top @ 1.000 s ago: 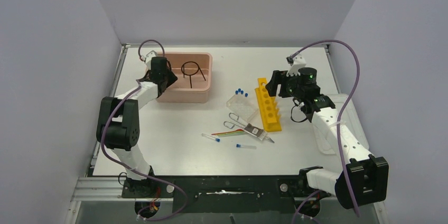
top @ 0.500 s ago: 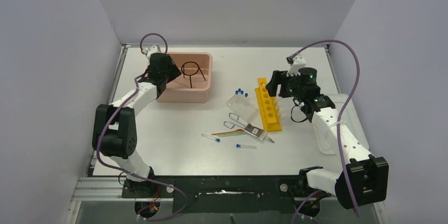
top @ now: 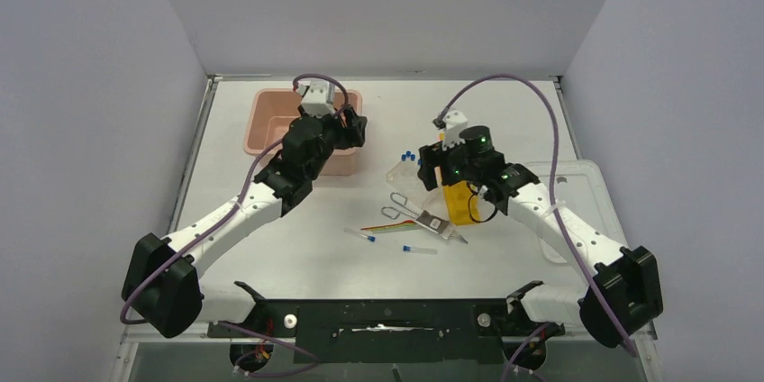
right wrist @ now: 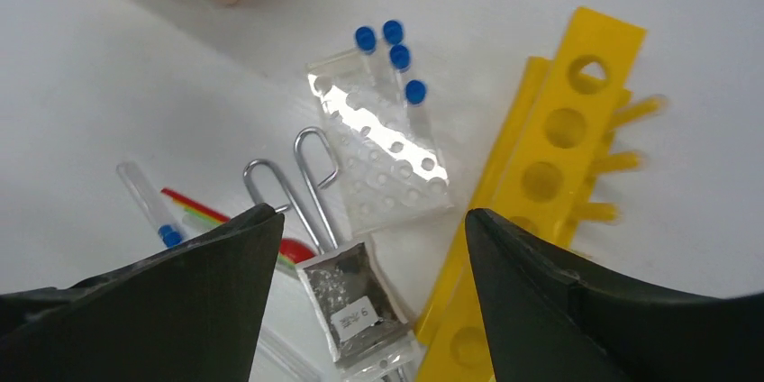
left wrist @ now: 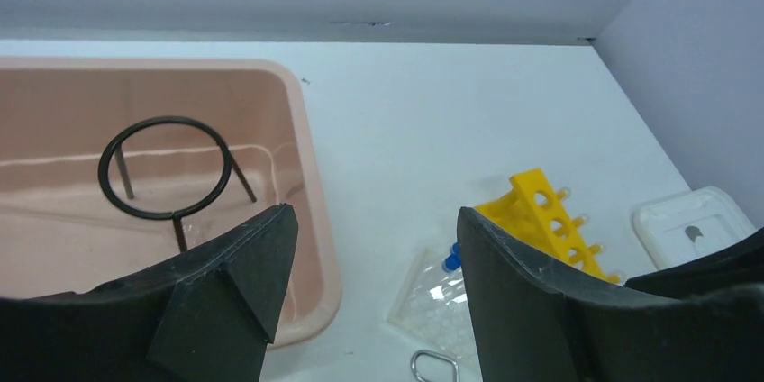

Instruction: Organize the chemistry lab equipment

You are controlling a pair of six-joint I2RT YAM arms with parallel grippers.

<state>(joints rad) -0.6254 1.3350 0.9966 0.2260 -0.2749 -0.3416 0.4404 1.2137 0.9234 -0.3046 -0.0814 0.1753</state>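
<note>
My left gripper [left wrist: 374,220] is wide open, holding nothing. At its 10 o'clock the thin black wire ring [left wrist: 177,217] sits in the smooth pink tub [left wrist: 306,130]. My right gripper [right wrist: 371,220], open too, hangs over the clear tube rack [right wrist: 387,157], with the yellow holed rack [right wrist: 550,175] at 3 o'clock.

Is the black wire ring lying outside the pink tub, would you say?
No, the black wire ring stands inside the pink tub.

Pale lilac walls [top: 405,4], white tbl [top: 306,251]
</note>
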